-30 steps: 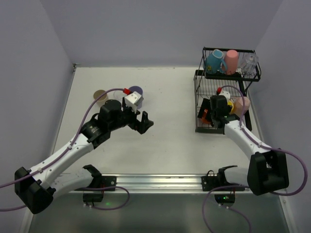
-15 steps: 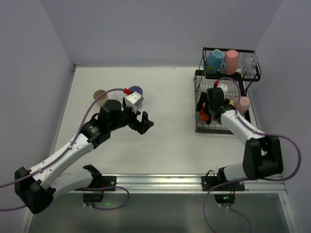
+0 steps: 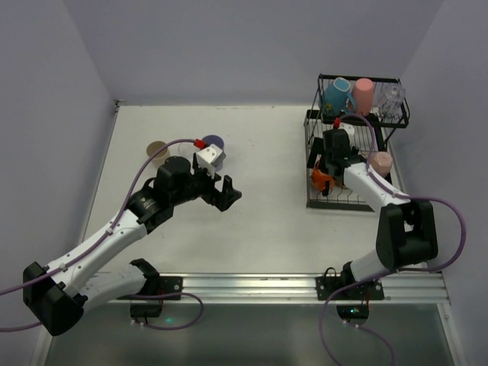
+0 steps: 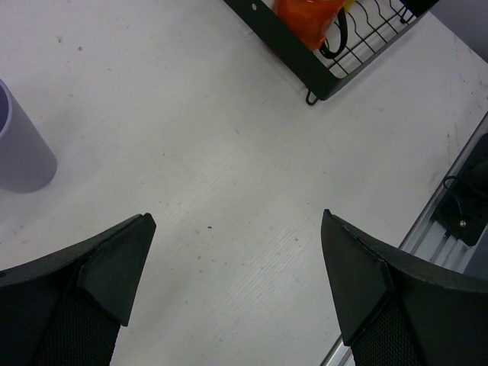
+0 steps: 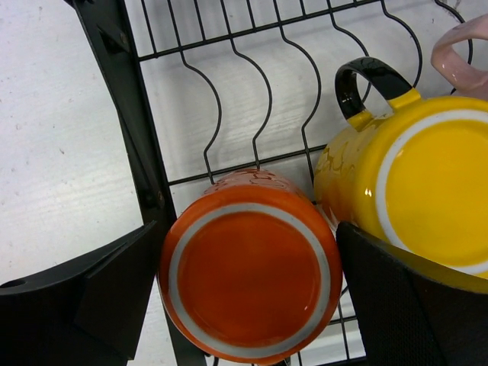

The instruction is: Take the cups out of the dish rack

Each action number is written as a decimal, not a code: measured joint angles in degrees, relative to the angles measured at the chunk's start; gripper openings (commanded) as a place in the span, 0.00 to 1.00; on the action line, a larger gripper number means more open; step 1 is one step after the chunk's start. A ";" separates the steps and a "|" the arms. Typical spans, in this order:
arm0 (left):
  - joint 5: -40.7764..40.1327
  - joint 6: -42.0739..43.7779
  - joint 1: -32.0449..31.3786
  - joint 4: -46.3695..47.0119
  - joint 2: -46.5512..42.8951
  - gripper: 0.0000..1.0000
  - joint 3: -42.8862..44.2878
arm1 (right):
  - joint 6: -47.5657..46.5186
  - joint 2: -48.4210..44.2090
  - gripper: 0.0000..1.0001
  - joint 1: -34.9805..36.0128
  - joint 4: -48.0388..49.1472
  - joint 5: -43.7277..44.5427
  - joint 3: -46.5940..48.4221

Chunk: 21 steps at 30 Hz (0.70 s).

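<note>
The right claw (image 5: 245,229) is spread wide and grips nothing. Its two black fingers (image 5: 114,290) stand on either side of an upturned orange cup (image 5: 252,282); whether they touch its wall cannot be told. The black side bar of the dish rack (image 5: 126,99) runs close against the finger on the left of the right wrist view. A yellow mug (image 5: 412,183) with a black handle crowds the other finger and touches the orange cup. Past the yellow mug, the handle of a pink mug (image 5: 461,57) shows at the corner. All three sit in the rack's slotted lower tray, the orange cup in the corner nearest the middle of the bench (image 3: 259,152).

On the raised upper shelf a blue mug (image 3: 335,95), a pink cup (image 3: 364,95) and a clear cup (image 3: 391,97) stand in a row.

The left claw (image 4: 236,221) is also fully open and empty. It hangs over bare bench, well apart from the rack. A lavender cup (image 4: 19,149) stands on the bench just beyond it, and a beige cup (image 3: 158,150) sits near that one, further left.

The bench top is white and lightly speckled, with plain pale lavender-grey walls on three sides. A metal rail (image 3: 244,282) at the near edge carries both arm bases.
</note>
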 measured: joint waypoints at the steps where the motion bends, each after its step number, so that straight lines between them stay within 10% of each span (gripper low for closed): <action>1: -0.02 0.00 0.00 0.00 0.00 1.00 0.00 | -0.02 0.39 0.99 0.00 -0.02 -0.17 0.24; 17: 0.00 -0.07 0.00 0.02 0.09 1.00 0.00 | 0.48 0.74 0.98 -0.22 -0.26 -1.31 -1.27; 21: 0.68 -0.66 0.00 0.55 0.66 1.00 0.00 | 0.46 0.09 0.76 -0.24 -0.35 -1.22 -1.77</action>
